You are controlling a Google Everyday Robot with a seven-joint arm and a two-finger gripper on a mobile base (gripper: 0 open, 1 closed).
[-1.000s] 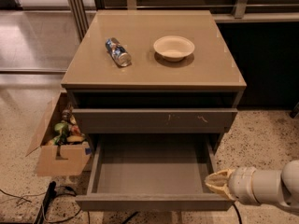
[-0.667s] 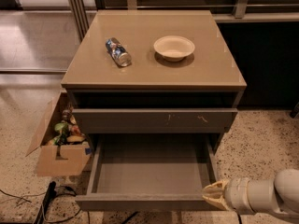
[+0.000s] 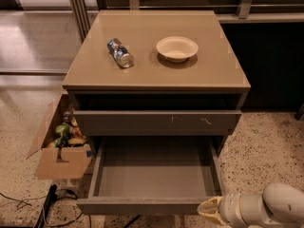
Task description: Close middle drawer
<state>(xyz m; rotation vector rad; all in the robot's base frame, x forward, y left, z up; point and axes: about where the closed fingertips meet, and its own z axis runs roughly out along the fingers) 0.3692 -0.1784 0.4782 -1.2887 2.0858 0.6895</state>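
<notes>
This looks like a lab or test space: a speckled terrazzo floor [image 3: 266, 141], loose cables [image 3: 50, 201], and a cardboard box [image 3: 59, 163] of oddments beside a lone cabinet [image 3: 156, 75]. The gripper [image 3: 209, 208] sits low right, by the open drawer [image 3: 152, 175]'s front corner.

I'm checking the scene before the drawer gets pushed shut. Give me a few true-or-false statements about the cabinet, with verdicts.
1. The middle drawer is pulled out. True.
2. It holds a bowl. False: it is empty; the bowl sits on the cabinet top.
3. The can stands upright. False: it lies on its side.
4. The gripper is by the drawer's front right corner. True.
5. A cardboard box sits on the floor left of the cabinet. True.
</notes>
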